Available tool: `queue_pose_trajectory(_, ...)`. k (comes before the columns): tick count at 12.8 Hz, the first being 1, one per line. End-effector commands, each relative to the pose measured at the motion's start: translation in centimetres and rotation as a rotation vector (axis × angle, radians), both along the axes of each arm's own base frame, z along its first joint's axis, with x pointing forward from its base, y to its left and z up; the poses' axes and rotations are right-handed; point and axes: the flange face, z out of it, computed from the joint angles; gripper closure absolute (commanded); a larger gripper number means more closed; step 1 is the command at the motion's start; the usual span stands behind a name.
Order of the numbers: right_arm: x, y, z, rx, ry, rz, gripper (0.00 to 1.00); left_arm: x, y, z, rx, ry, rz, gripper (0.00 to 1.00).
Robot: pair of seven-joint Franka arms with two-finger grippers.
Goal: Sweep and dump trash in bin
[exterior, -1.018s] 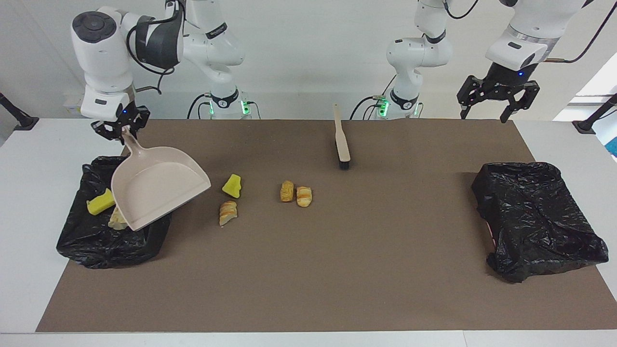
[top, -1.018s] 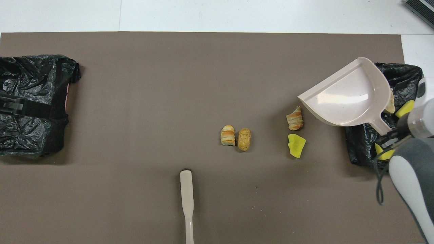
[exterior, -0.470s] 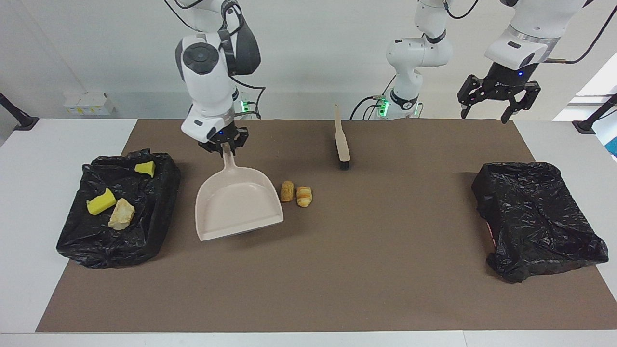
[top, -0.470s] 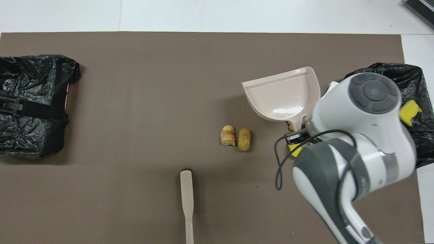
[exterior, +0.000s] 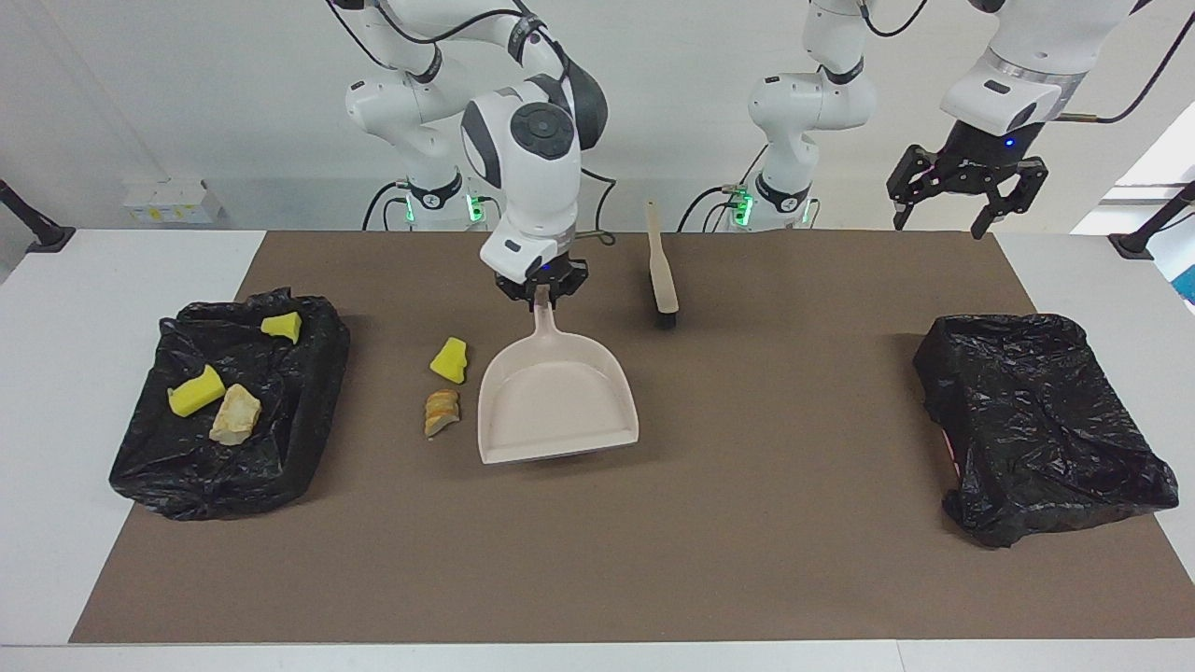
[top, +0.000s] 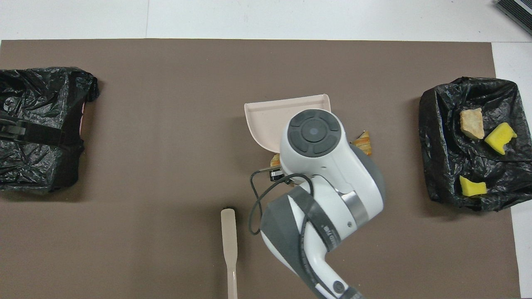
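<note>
1. Facing view: trash is split. Three pieces [exterior: 233,413] lie in the bin [exterior: 308,448] at the right arm's end of the table; a sponge chunk [exterior: 450,360] and a roll [exterior: 442,412] sit on the mat [exterior: 597,560] just beside the dustpan [exterior: 556,399]. I see no other pieces here; I judge the pan hides some.
2. My worry: if I lower the pan now, its floor could land on hidden pieces, tilt, and scatter them.
3. The right gripper [exterior: 541,291] pinches the pan's handle from above, wrist pointing down, over the mat's middle. The brush [exterior: 661,270] lies untouched, nearer the robots than the pan. The left gripper [exterior: 963,191], fingers spread, waits in the air at its own end, near the second bin [exterior: 1041,425].
4. Overhead view: the right arm covers most of the dustpan [top: 266,118]. A roll [top: 364,142] peeks out beside it, and another bit [top: 275,159] shows under the pan's edge.
</note>
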Motion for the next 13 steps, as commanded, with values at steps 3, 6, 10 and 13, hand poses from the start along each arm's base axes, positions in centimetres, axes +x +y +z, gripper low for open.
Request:
queue_pose_trajectory(3, 2.6, 9.5, -4.6, 0.045, -0.027, -0.062, 1.00, 0.1, 0.5, 0.4, 0.016, -0.023, -0.012, 0.00)
queue_pose_trajectory(6, 4.0, 12.6, -7.4, 0.100, -0.027, -0.102, 1.00, 0.4, 0.5, 0.2, 0.014, -0.043, -0.014, 0.00)
queue_pose_trajectory(10, 3.5, 14.1, -9.3, 0.127, -0.039, -0.118, 0.77, 0.6, 0.2, -0.1, 0.011, -0.035, -0.014, 0.00)
queue_pose_trajectory(13, 3.0, 14.3, -7.1, 0.170, -0.067, -0.138, 0.00, 0.7, 0.1, -0.2, 0.003, -0.031, -0.013, 0.00)
